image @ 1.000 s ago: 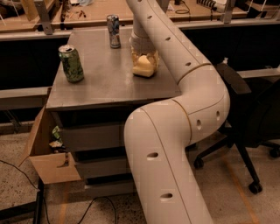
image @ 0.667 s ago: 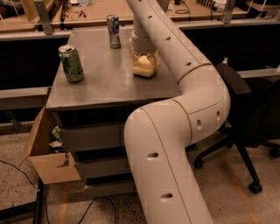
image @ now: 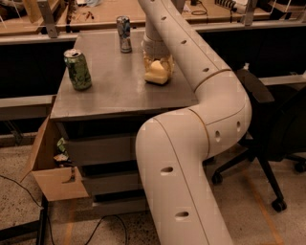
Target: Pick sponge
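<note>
Gripper (image: 158, 58) is down at the far right part of the flat grey metal tabletop (image: 110, 93), right on top of the pale yellow foam sponge (image: 156, 74).

Sponge sits on the table surface, directly under the gripper and touching it at its upper end. The lower half of the block sticks out below the gripper toward the camera, a bit tilted. It looks like it's resting on the table, not lifted.

Grip state: can't tell. The thick white arm (image: 191, 158) comes in from bottom centre, bends at the right and runs back over the table, so the wrist blocks the business end.

Other stuff on the table:
- green drink can with the top opened (image: 78, 70), upright, near the left edge, well apart from the sponge
- silver-and-blue slim can (image: 124, 34), upright, at the back, just left of the gripper, not touching it

Around the table:
- open brown cardboard box (image: 52, 179) against the lower left side, scraps inside
- black wheeled office chair (image: 267, 129) to the right, partly behind the arm
- light wooden bench (image: 95, 14) along the back, clutter on it too blurred to name
- black cable (image: 14, 184) on the speckled floor, lower left
</note>
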